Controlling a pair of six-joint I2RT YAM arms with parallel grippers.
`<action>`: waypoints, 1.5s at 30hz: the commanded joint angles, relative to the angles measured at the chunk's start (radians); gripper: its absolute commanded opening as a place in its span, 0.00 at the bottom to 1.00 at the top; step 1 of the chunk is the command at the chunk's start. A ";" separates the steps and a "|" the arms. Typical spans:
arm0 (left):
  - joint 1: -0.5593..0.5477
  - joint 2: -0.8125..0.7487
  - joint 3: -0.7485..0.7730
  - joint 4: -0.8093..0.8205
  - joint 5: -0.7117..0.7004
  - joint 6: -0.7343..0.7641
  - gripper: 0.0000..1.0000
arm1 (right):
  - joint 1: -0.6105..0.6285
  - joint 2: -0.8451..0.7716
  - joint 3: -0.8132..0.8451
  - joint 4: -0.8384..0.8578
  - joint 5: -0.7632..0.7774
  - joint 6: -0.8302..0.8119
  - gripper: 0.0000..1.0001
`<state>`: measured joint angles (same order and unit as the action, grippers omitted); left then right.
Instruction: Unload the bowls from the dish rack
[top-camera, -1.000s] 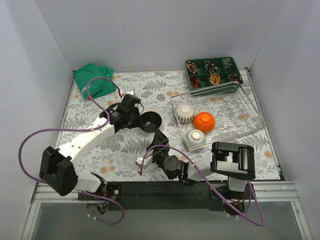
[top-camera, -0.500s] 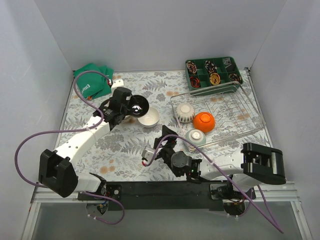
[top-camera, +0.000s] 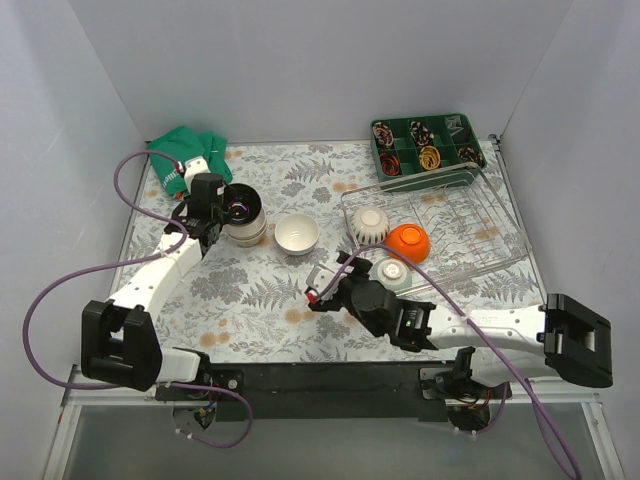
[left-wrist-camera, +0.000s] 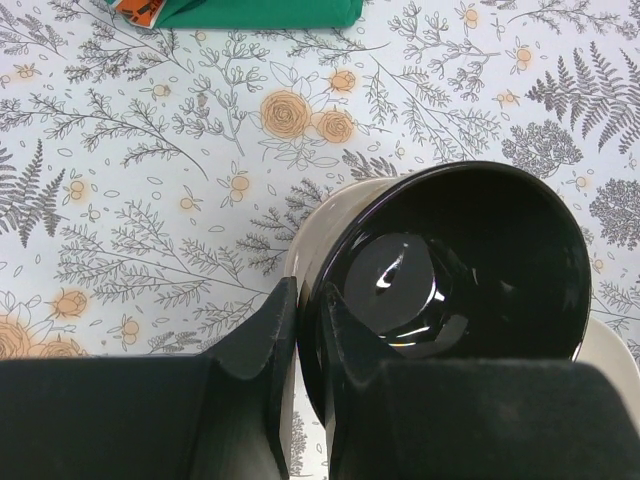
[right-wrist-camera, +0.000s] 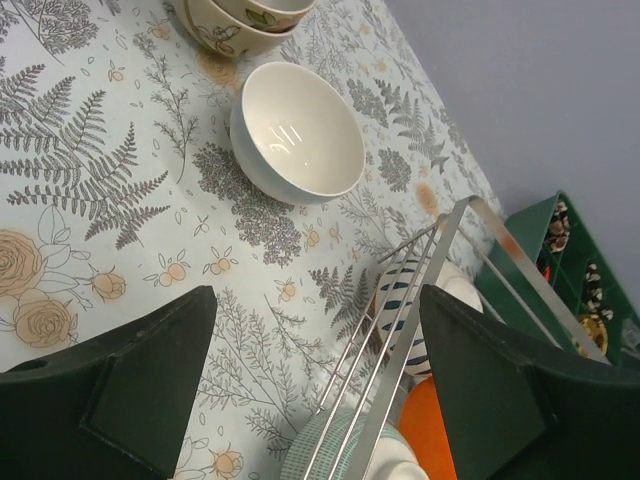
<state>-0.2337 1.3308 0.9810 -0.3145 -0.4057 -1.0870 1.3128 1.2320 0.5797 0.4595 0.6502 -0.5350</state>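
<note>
The left gripper (left-wrist-camera: 308, 305) is pinching the rim of the dark-glazed bowl (left-wrist-camera: 470, 260), one finger inside and one outside, with the jaws nearly together. The bowl is sitting upright over a stack of cream bowls (top-camera: 248, 233) toward the left rear of the bench (top-camera: 240, 300). Whether it is fully seated in the stack cannot be told. The green cloth (top-camera: 186, 160) is lying just behind the stack in the back left corner. The left wall is standing near, leaving little room on that side. A white bowl (top-camera: 297, 234) is standing upright just right of the stack, apart from it.

The right gripper (right-wrist-camera: 315, 305) is hanging with its jaws spread wide, holding nothing, over open bench just beside the near left corner of the dish rack (top-camera: 495, 225). In the rack's left end, a cream ribbed bowl (top-camera: 371, 224), an orange bowl (top-camera: 408, 243) and a pale green bowl (top-camera: 390, 275) are lying upside down, close together. A green tray (top-camera: 425, 145) is sitting right at the rack's far edge. A broad strip of bench is lying open between the white bowl and the near edge.
</note>
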 joint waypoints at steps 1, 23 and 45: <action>0.010 -0.013 -0.010 0.130 0.033 0.009 0.00 | -0.072 -0.075 0.023 -0.114 -0.150 0.191 0.91; 0.030 0.094 -0.054 0.204 0.085 -0.007 0.23 | -0.184 -0.146 -0.040 -0.130 -0.176 0.331 0.90; 0.031 -0.119 -0.108 0.144 0.123 -0.014 0.49 | -0.231 -0.173 0.008 -0.231 -0.147 0.355 0.89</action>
<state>-0.2047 1.3102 0.8989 -0.1574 -0.3092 -1.0973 1.1133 1.0931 0.5404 0.2768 0.4782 -0.2108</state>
